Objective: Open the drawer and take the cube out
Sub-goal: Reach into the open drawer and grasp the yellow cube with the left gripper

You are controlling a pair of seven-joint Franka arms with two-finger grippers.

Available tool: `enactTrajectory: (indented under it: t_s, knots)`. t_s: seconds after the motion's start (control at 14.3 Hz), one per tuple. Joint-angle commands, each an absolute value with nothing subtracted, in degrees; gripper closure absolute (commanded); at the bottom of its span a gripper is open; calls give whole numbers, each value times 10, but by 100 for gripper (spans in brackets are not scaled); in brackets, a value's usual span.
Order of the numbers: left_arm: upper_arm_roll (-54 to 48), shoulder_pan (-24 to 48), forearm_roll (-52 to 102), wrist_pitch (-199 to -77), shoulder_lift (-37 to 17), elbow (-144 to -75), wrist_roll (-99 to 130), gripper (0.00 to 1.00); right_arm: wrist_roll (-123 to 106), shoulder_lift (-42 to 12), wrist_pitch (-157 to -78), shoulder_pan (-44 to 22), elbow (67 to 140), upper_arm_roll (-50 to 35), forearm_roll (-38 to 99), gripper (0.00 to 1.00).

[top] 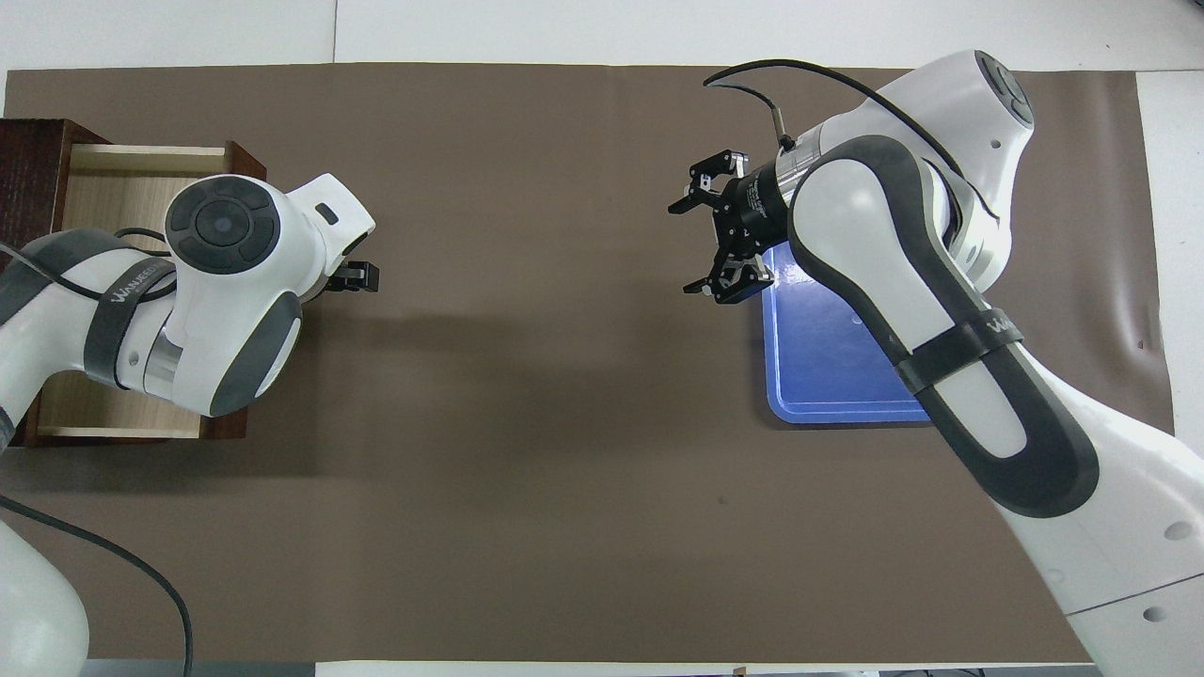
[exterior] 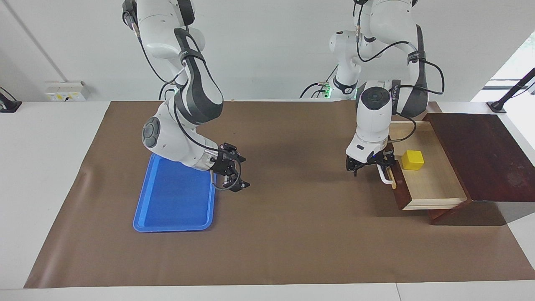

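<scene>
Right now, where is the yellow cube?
In the facing view the cube sits inside the open drawer at the left arm's end of the table, just past the handle at the left gripper.

Beside my left gripper (exterior: 370,164) the drawer (exterior: 432,184) showed a dark reddish-brown front, white handle (exterior: 385,176), pale wood interior and yellow cube (exterior: 412,160); under my right arm lay a plain blue tray (exterior: 173,200).

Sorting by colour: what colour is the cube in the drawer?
Bright yellow; the cube shows best in the facing view.
</scene>
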State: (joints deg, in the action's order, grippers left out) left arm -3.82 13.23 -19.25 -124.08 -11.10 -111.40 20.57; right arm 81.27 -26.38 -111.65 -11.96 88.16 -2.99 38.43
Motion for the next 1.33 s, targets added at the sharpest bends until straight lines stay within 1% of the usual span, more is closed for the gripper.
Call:
enactTrajectory:
  t_s: [0.0, 0.28, 0.42, 0.49, 0.63, 0.84, 0.91, 1.05, 1.26]
  knots:
    - [-35, 145, -178, -1210, -116, -1091, 216, 0, 760, -239, -1130, -113, 923, -32, 421, 0]
    - [-36, 142, -144, -1111, -136, -979, 217, 0, 671, -225, -1129, -84, 972, -31, 517, 0]
    - [-31, 139, -102, -1056, -137, -931, 235, 0, 666, -224, -1129, -84, 976, -31, 522, 0]
    - [-29, 135, -100, -1033, -135, -910, 260, 0, 665, -225, -1130, -85, 977, -31, 530, 0]
    - [-29, 96, -95, -1008, -127, -894, 305, 0, 666, -223, -1146, -92, 990, -31, 555, 0]
    - [-29, 23, -49, -1009, -103, -898, 401, 0, 653, -220, -1153, -95, 1000, -31, 572, 0]
    - [-29, 13, -48, -1012, -98, -905, 446, 0, 640, -218, -1157, -96, 1007, -31, 584, 0]
    - [-29, -17, -48, -1052, -84, -939, 544, 0, 628, -211, -1159, -95, 1023, -31, 606, 0]
    - [-29, -32, -48, -1119, -51, -1035, 645, 0, 610, -202, -1160, -96, 1034, -30, 606, 0]
